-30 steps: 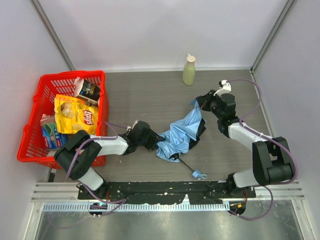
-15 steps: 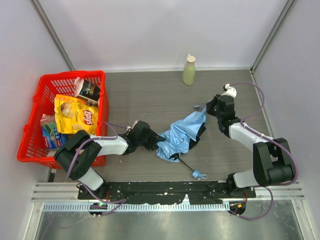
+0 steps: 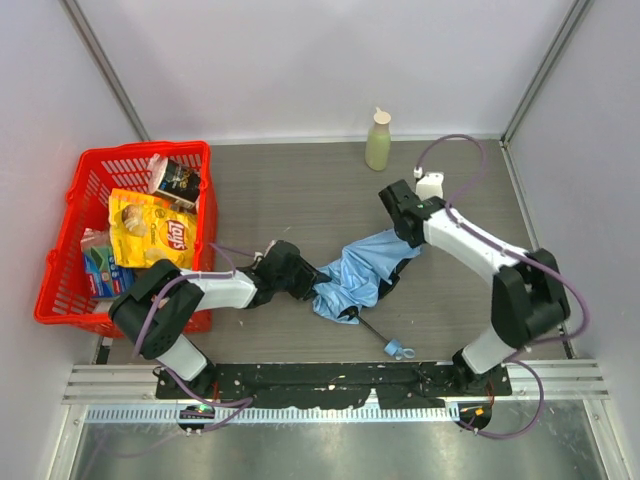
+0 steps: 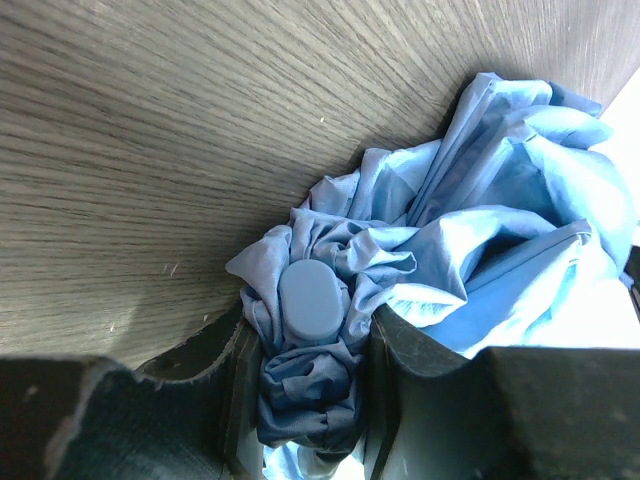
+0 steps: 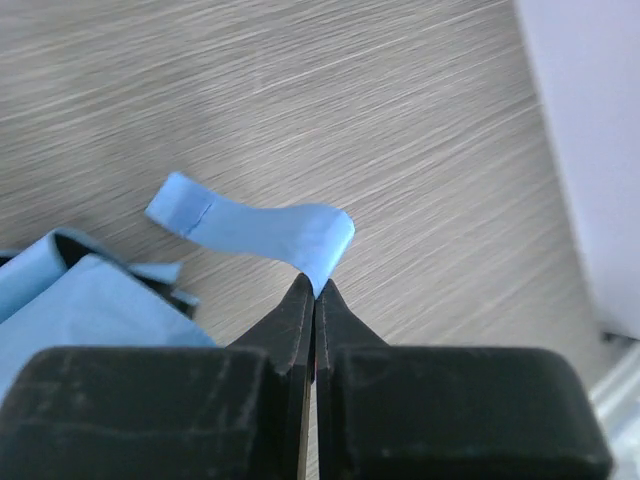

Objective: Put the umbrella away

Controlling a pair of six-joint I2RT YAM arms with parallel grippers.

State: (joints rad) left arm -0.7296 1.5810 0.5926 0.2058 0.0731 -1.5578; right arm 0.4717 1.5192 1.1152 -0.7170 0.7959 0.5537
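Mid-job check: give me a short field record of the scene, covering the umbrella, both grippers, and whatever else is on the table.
task item: sky-blue fabric folding umbrella, crumpled loose on the grey wood-grain table
shaft: thin black shaft runs toward the arm bases, small light-blue handle at its end
left gripper: shut on bunched fabric at the umbrella's left end
right gripper: shut on the blue strap at its end
left side: red plastic basket holding snack packets
far edge: pale green bottle, upright, apart from the umbrella

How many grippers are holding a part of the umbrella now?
2. The left gripper is shut on bunched fabric of the umbrella, around its cap; the right gripper pinches the blue strap.
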